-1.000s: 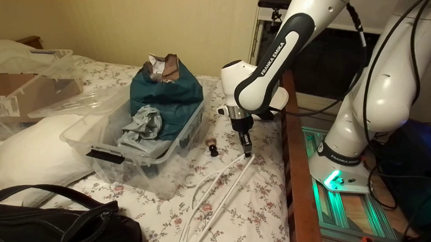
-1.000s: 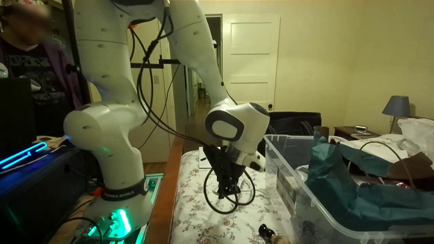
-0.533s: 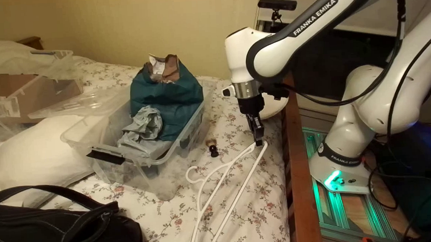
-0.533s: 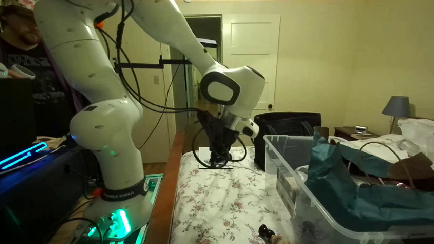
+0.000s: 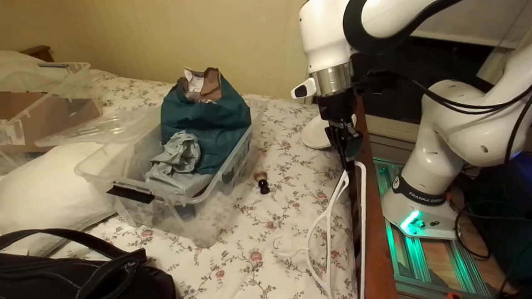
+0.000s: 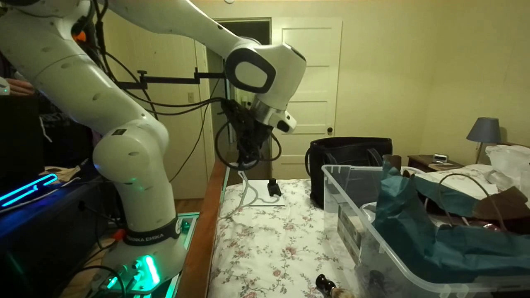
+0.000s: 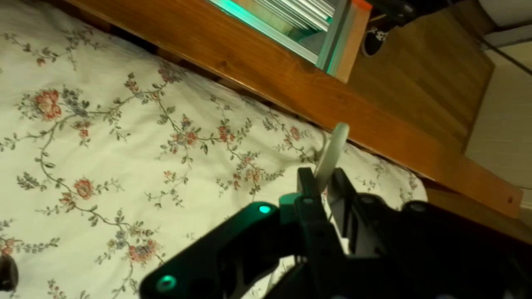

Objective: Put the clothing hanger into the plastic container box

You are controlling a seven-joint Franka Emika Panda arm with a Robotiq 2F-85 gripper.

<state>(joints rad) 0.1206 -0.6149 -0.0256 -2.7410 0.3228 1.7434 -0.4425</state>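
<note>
My gripper (image 5: 350, 167) is shut on one corner of the pale wire clothing hanger (image 5: 363, 208), holding it up beside the wooden rail. From that grip the hanger slopes down, its hook over the bed, its lower end cut off by the picture edge. In the wrist view the hanger's end (image 7: 333, 147) sticks out between the fingertips of the gripper (image 7: 322, 179). The clear plastic container box (image 5: 220, 181) stands on the bed apart from the gripper and hanger, with a teal bag and crumpled grey plastic inside. Its rim (image 6: 389, 253) also shows in an exterior view.
A wooden rail (image 5: 375, 244) runs along the bed edge beneath the gripper. A small brush (image 5: 262, 184) lies between box and rail. A black bag (image 5: 72, 278), a pillow (image 5: 54, 192) and a cardboard box (image 5: 41, 115) in another clear bin are on the bed.
The gripper has risen and moved toward the wooden rail, carrying the hanger with it. The hanger now hangs more steeply. Container box and brush have stayed put.
</note>
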